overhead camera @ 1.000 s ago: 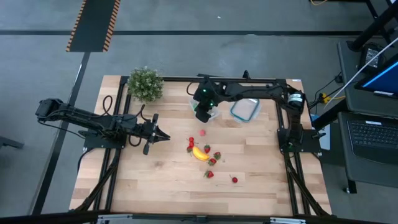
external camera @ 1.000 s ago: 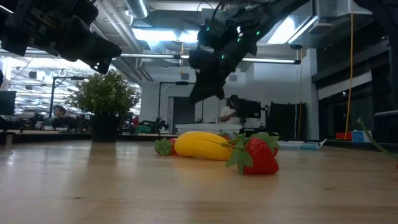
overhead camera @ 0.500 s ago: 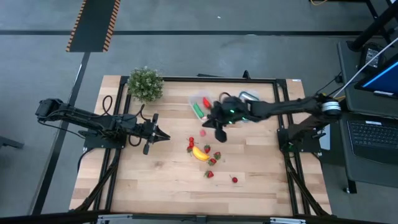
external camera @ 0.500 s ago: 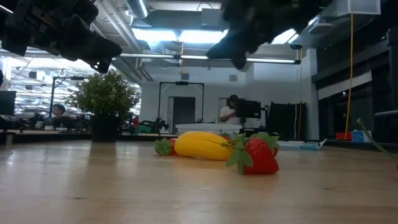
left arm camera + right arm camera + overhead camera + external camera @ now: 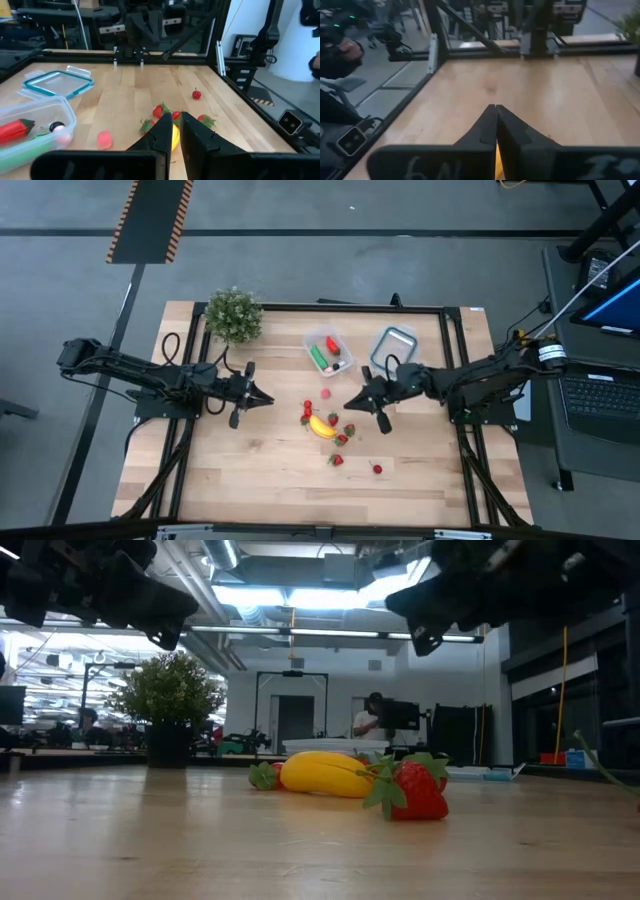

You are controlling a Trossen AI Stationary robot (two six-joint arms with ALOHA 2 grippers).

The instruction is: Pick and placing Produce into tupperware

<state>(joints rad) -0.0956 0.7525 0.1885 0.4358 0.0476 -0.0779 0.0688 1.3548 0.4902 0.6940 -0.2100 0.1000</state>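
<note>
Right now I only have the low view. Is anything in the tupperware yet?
Observer: Yes. The tupperware holds a green piece and a red piece.
Operator: Where is the right gripper?
Observer: The right gripper hovers near the banana, on the right arm's side of it, with its fingers shut.
Operator: And the left?
Observer: The left gripper waits on the banana's other side, farther off, shut and holding nothing.
</note>
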